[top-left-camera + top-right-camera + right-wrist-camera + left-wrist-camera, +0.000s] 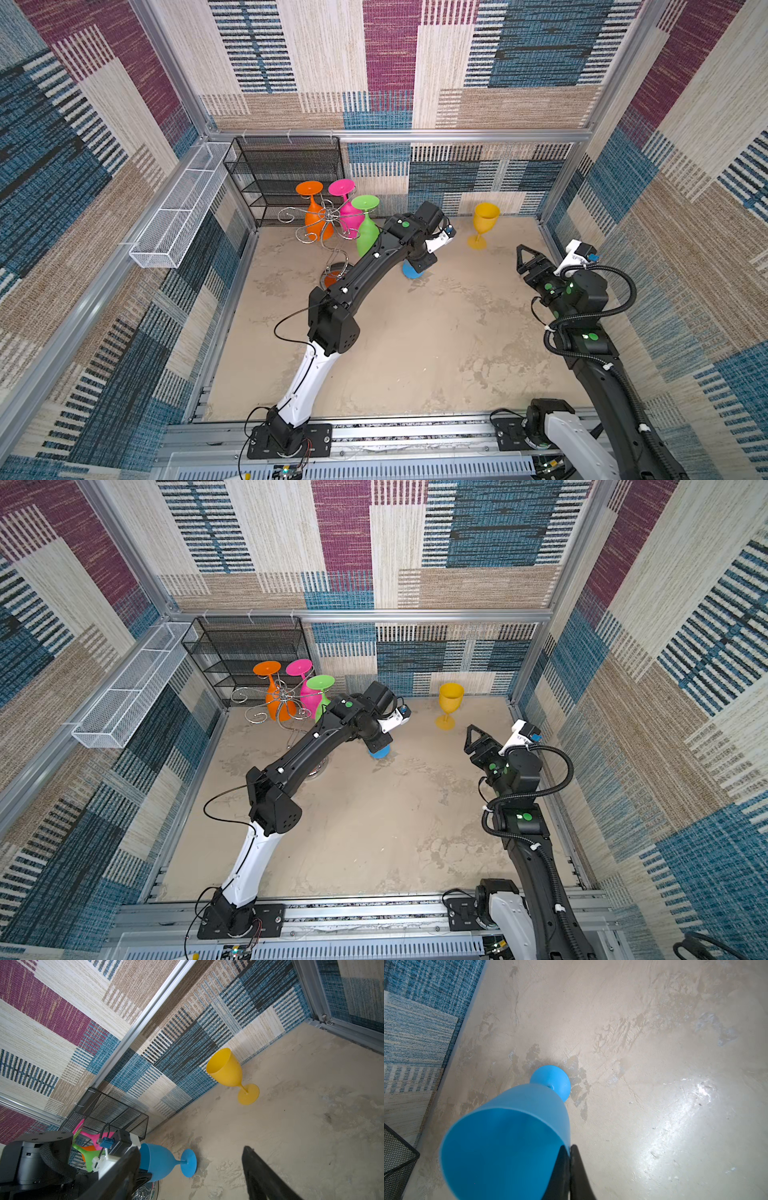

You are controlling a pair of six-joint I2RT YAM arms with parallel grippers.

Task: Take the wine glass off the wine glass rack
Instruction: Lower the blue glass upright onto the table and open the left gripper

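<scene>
The left hand (569, 1148) is closed on the rim of the blue wine glass (508, 1136), beside the wine glass rack (330, 214); a green glass (368, 239) hangs there. The right hand (521, 251) stands open, empty.

Blue wine glass (412, 271) bowl hidden under left arm (365, 264) in both top views, foot alone showing, wine glass rack (331, 277) base part-covered by arm, left wrist view: bowl blurred, edge-cropped, left gripper (569, 1152) cropped likewise.
</scene>
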